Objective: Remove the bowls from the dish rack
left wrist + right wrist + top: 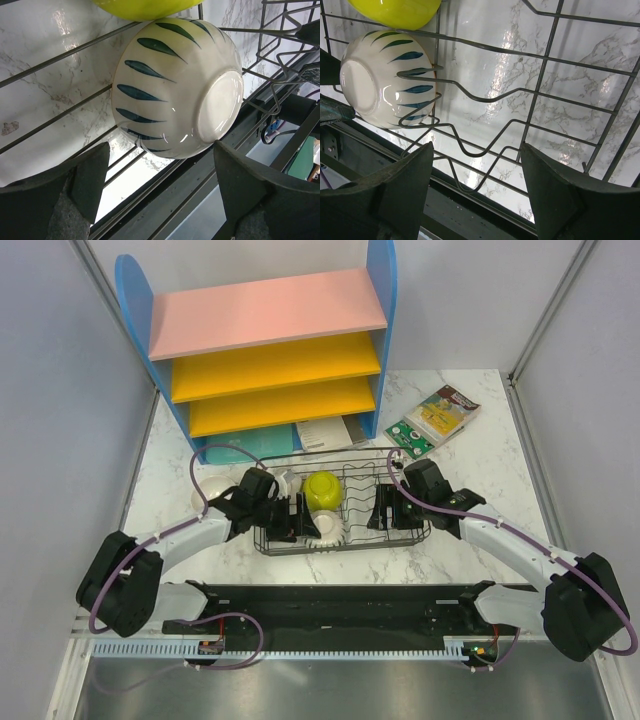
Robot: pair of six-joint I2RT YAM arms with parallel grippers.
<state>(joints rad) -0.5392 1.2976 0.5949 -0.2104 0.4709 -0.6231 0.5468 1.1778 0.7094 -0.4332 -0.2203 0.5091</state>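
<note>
The black wire dish rack (350,453) stands mid-table. In it, a yellow-green bowl (322,489) sits behind a white bowl with blue-green leaf marks (328,528). My left gripper (290,518) is open at the rack's left end. In the left wrist view its gripper (160,147) is open just short of the tilted white bowl (170,85), with the yellow bowl (145,6) beyond. My right gripper (380,508) is open and empty over the rack's right half. In the right wrist view its gripper (477,147) hangs above the prongs (546,58), well apart from the white bowl (380,80).
A blue shelf unit (270,350) with pink and yellow boards stands behind the rack. Packets (440,415) lie at the back right. A white round dish (207,495) sits on the table left of the rack, beside my left arm. Grey walls close both sides.
</note>
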